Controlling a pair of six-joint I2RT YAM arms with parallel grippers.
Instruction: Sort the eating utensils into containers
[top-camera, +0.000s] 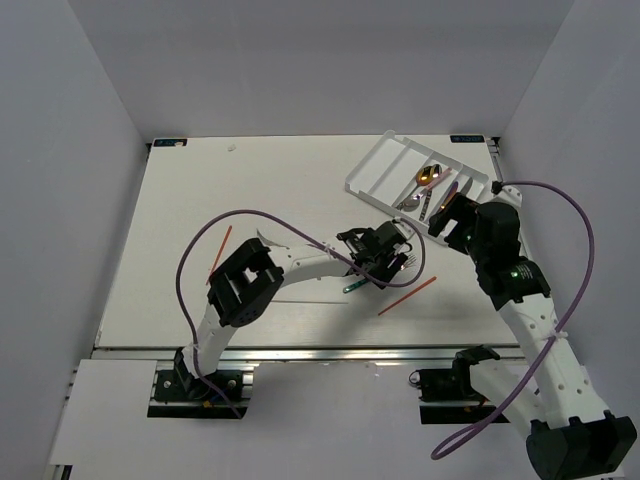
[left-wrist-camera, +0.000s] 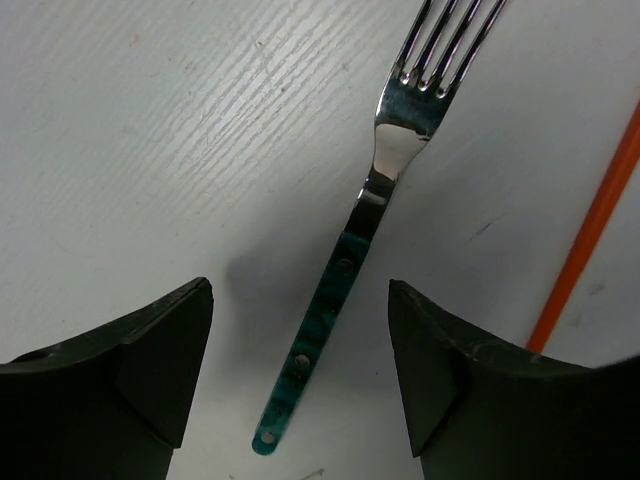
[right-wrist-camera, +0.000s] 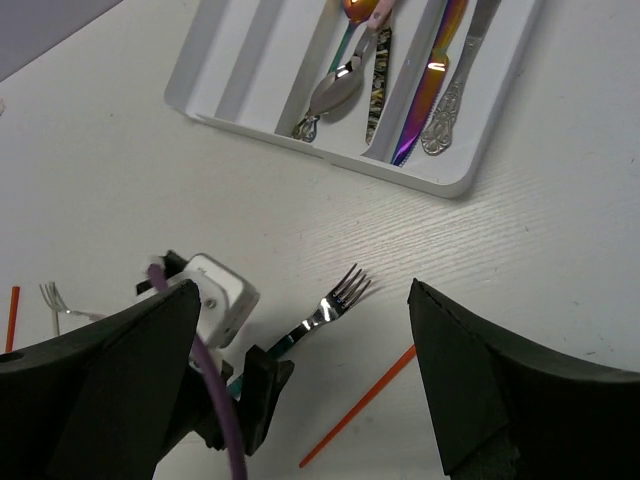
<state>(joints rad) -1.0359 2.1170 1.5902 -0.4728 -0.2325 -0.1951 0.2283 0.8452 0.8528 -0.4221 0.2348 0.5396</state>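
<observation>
Our left pincer (left-wrist-camera: 300, 335) stands apart, one finger on each side of the teal handle of a fork (left-wrist-camera: 372, 200) that lies flat on the tabletop (left-wrist-camera: 150, 120); neither finger touches it. A red chopstick (left-wrist-camera: 590, 230) lies just beside the fork. Our right pincer (right-wrist-camera: 305, 300) is also apart and holds nothing, near the white tray (right-wrist-camera: 440, 185). In the tray, a silver spoon (right-wrist-camera: 338, 90) and an iridescent knife (right-wrist-camera: 432, 80) lie in adjoining compartments.

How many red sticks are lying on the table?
2: one stick left of the left arm, one stick beside the fork. More may be hidden.
</observation>
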